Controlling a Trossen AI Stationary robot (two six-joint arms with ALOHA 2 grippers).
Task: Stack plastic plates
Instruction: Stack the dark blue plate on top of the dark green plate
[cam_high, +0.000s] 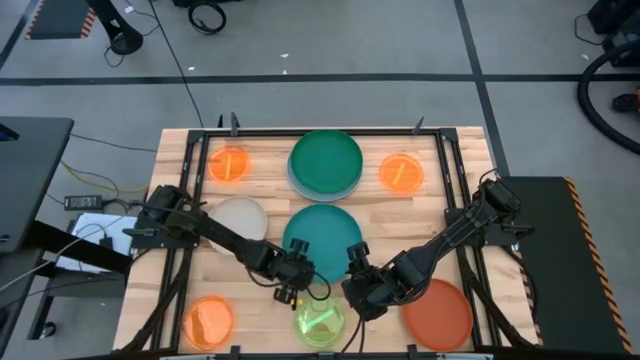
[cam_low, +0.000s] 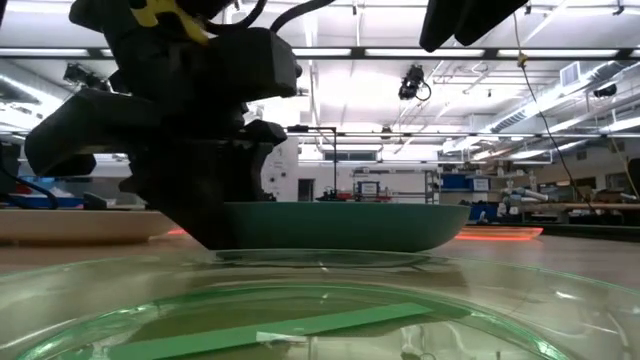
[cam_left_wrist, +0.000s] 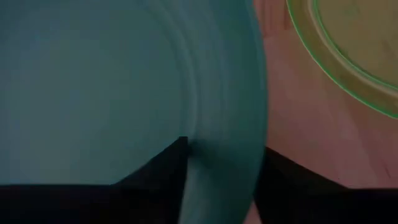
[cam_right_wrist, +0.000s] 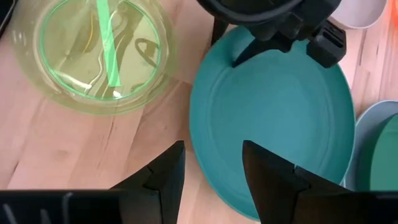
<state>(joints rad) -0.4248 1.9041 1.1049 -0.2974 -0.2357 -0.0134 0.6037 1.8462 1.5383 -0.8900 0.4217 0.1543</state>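
The teal plate (cam_high: 322, 238) lies at the table's middle. My left gripper (cam_high: 296, 272) is at its near-left rim and is closing on it; in the low view this gripper (cam_low: 190, 170) hides the plate's left end. My right gripper (cam_right_wrist: 211, 165) is open at the near-right rim (cam_right_wrist: 214, 186), one finger over the plate and one over the wood, touching nothing. The lime green plate (cam_high: 320, 322) rests on the table just near of both grippers. The dark green plate (cam_high: 325, 162) sits on the light blue plate (cam_high: 292, 180) at the far side. My left gripper is about to grip the teal plate by its near-left rim (cam_left_wrist: 224, 124). The rim is between the two fingers, one finger (cam_left_wrist: 161, 165) over the plate's inside and the other (cam_left_wrist: 298, 180) outside it. The fingers come slanting down from the table's left. The plate (cam_low: 340, 225) looks level.
The beige plate (cam_high: 240, 218) lies left of the teal one and the red-orange plate (cam_high: 438, 312) at the near right. Small orange plates sit at the far left (cam_high: 229, 164), far right (cam_high: 401, 172) and near left (cam_high: 209, 320). A black frame (cam_high: 440, 160) borders the table.
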